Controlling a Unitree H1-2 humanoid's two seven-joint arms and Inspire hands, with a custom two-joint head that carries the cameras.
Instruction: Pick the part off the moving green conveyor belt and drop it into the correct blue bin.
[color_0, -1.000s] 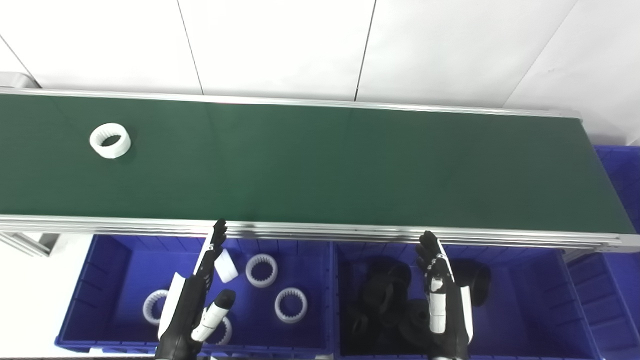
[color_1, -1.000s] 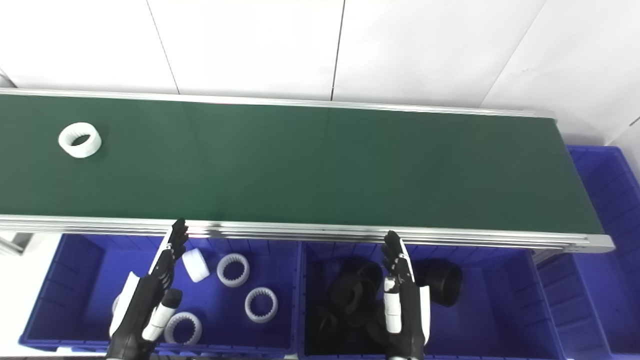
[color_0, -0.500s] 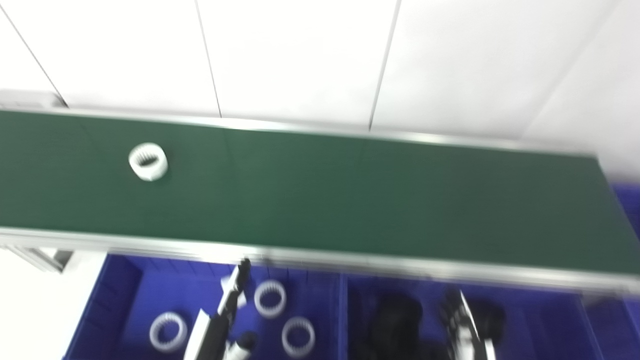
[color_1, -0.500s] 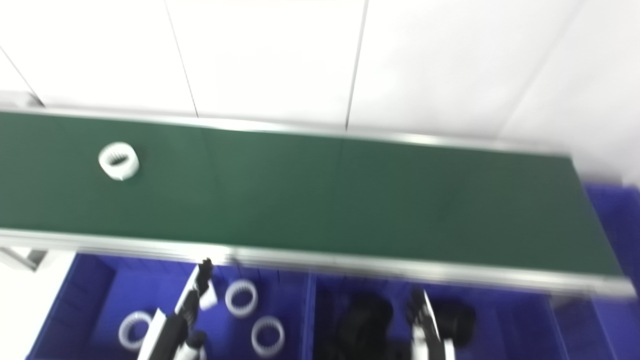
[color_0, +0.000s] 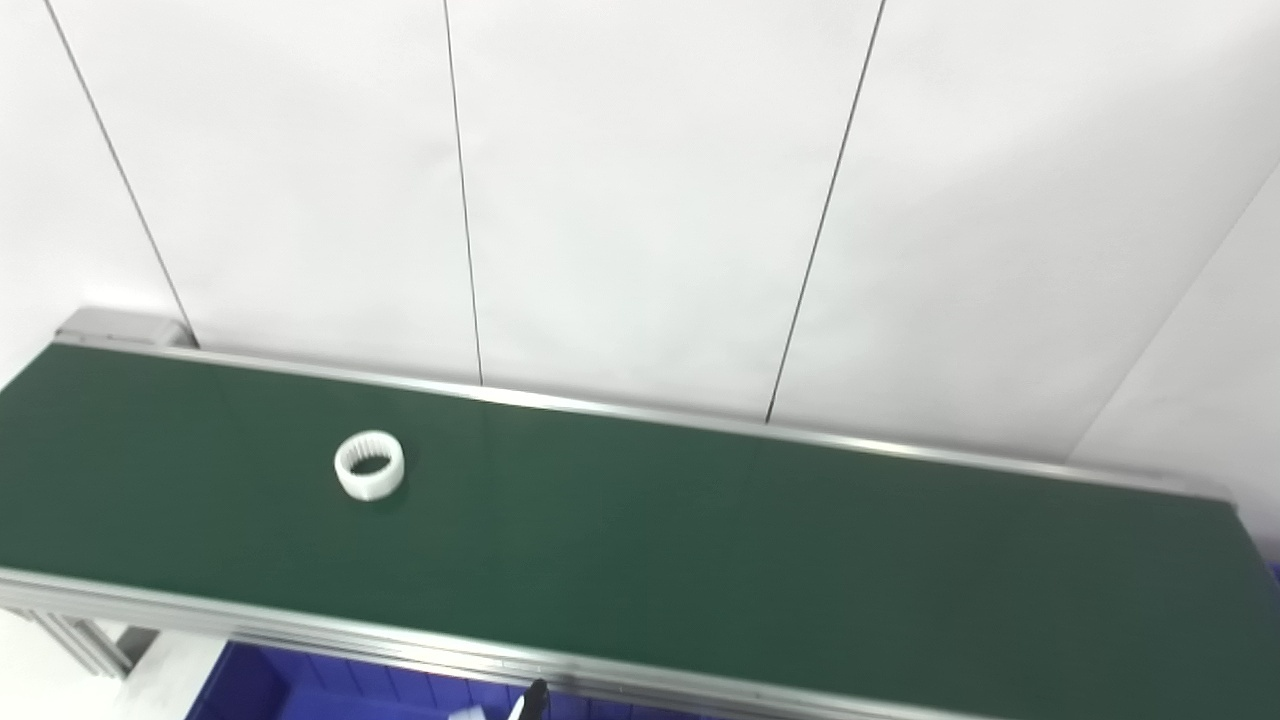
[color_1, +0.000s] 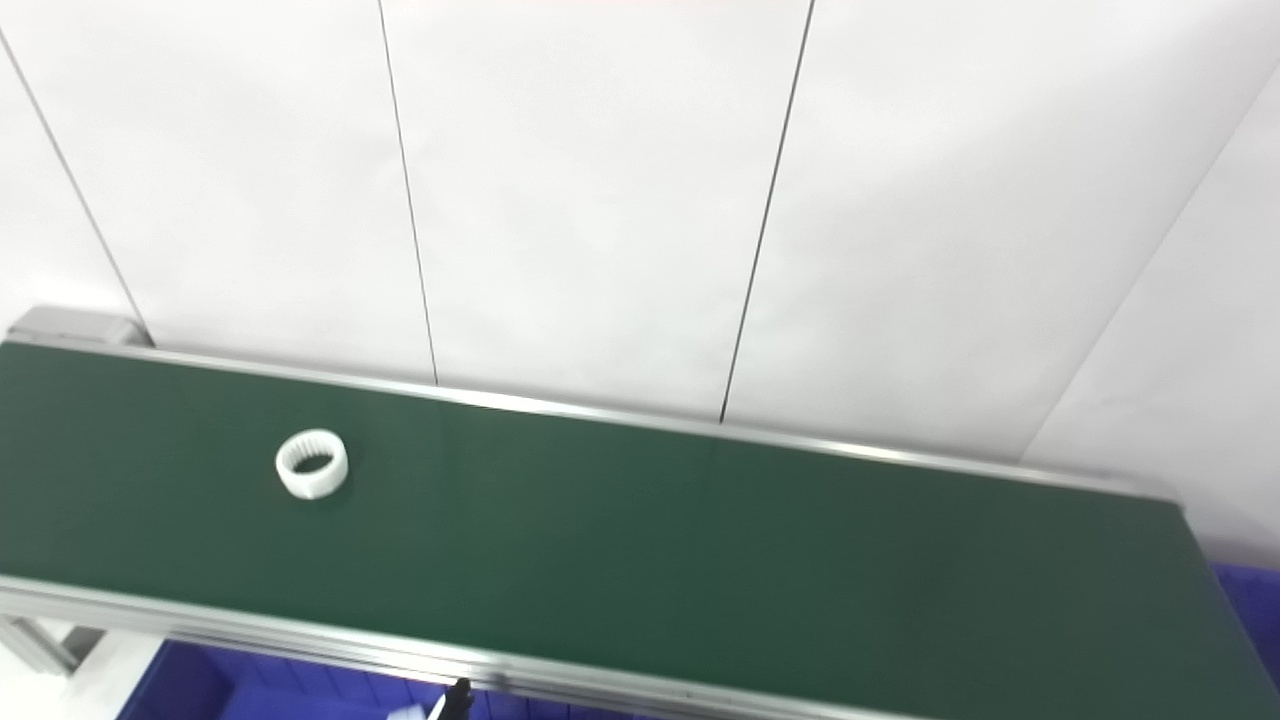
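While resting flat on green belt (color_0: 700, 540) toward left end, white toothed ring (color_0: 369, 466) faces bore-up; left hand fingertip (color_0: 533, 697) barely visible at near edge, grasp unclear; right hand unseen.

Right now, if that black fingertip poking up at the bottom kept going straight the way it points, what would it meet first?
Probably the silver aluminium rail on the near edge of the green conveyor belt. Only the tip of the left robot hand shows, just below that rail; depth is unclear, so it might pass above it. The white toothed plastic ring lies off to the left.
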